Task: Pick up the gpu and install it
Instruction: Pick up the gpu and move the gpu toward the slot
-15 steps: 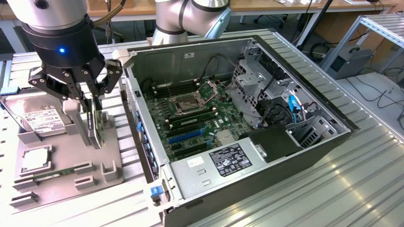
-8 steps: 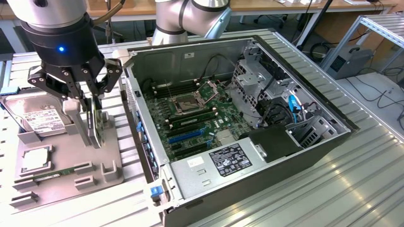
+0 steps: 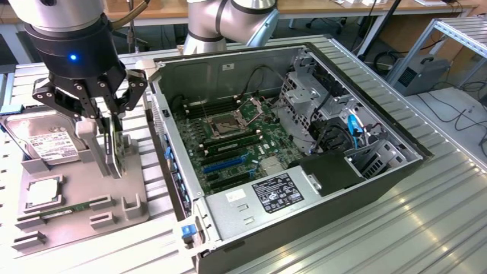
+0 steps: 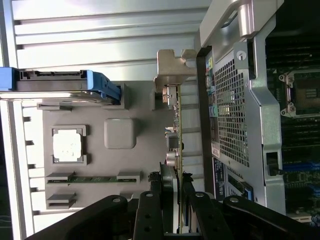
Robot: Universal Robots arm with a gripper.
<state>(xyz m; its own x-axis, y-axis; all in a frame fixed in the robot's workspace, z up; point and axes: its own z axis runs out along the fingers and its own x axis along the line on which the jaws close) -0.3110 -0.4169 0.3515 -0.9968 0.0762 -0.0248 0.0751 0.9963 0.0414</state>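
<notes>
The gpu point(image 3: 116, 145) is a thin dark card standing on edge in the grey fixture tray point(image 3: 84, 228), at the exterior view's left, just outside the open computer case point(image 3: 380, 177). My gripper point(image 3: 106, 111) hangs straight above it, one finger on each face of the card's upper edge. In the wrist view the gpu point(image 4: 177, 130) runs away from my gripper point(image 4: 173, 200), and its silvery bracket point(image 4: 172, 70) is at the far end. The black fingers point(image 4: 150, 210) sit tight against both sides of the card. The case's motherboard shows blue expansion slots point(image 3: 224, 164).
On the tray lie a silver hard drive point(image 3: 45, 140), a processor chip point(image 3: 42, 191) and a green memory stick point(image 3: 65, 208). The case's side wall point(image 3: 163, 131) rises close beside the card. A drive cage and cables point(image 3: 327, 114) crowd the case's far side.
</notes>
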